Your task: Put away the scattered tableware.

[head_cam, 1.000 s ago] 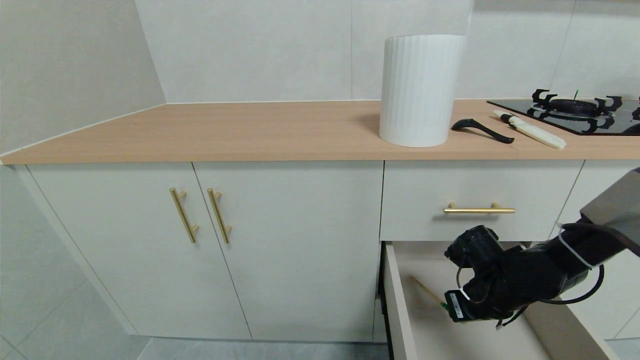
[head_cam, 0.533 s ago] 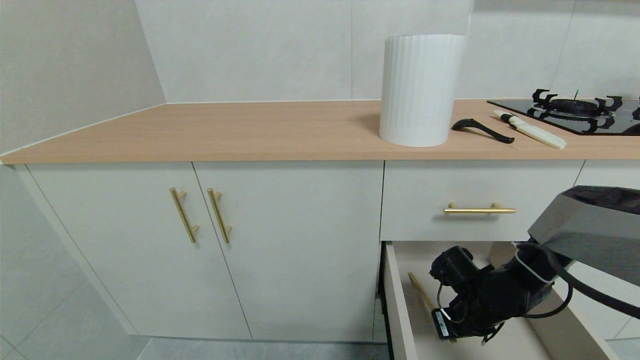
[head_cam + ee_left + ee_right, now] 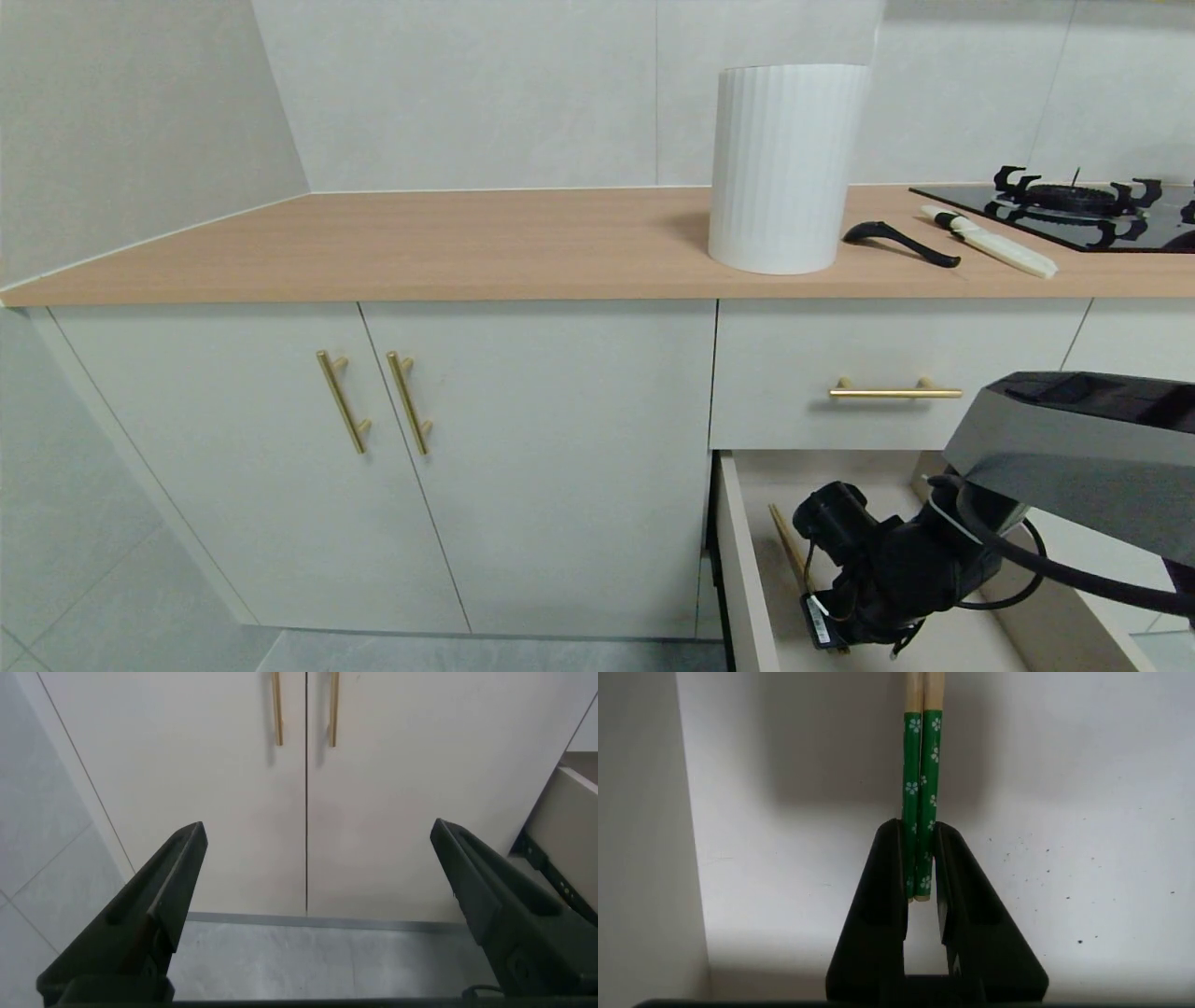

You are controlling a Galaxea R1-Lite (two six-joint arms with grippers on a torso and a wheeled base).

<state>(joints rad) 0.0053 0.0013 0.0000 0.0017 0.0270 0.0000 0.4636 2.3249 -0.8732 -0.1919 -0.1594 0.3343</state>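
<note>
Right wrist view has the right gripper point(image 3: 920, 831) clamped on the green flowered ends of a pair of chopsticks point(image 3: 920, 747), which run out over the pale floor of the drawer point(image 3: 742, 560), near its side wall. Whether they touch the floor cannot be told. From the head view the drawer stands pulled out, with the right arm hanging over its middle and hiding much of the inside. On the counter point(image 3: 467, 243) above, a black-handled utensil point(image 3: 901, 243) and a knife point(image 3: 994, 245) lie just apart, between a tall white ribbed canister point(image 3: 782, 168) and the stove point(image 3: 1074, 210). The left gripper point(image 3: 318, 835) is spread wide, facing the closed cupboard doors point(image 3: 392, 793).
</note>
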